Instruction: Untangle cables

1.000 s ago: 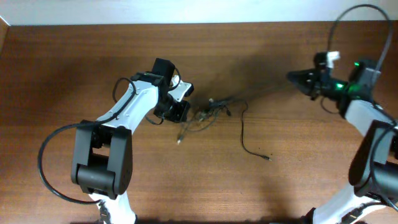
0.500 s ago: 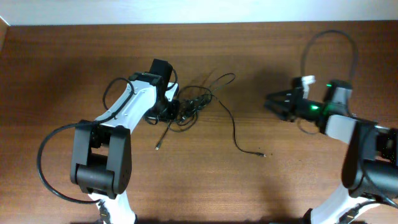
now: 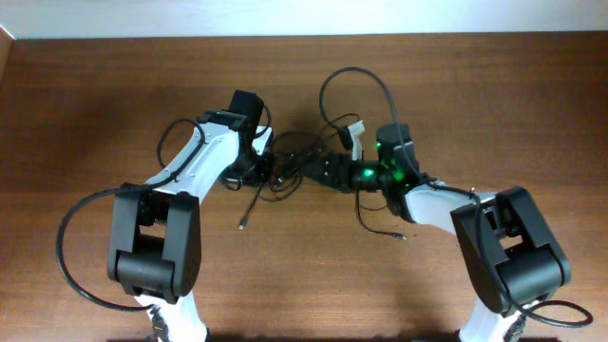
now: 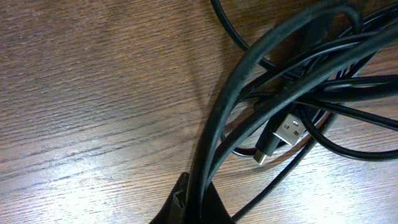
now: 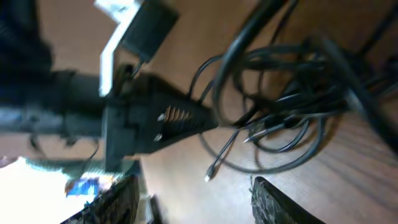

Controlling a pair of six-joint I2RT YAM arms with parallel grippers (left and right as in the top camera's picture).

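Two robot grippers meet at a tangle of black cables (image 3: 288,174) on a wooden table (image 3: 114,85).
Left gripper (image 4: 189,208) pinches several strands, fully closed. Right gripper (image 5: 199,199) stands open and empty, the tangle just ahead of its fingertips.
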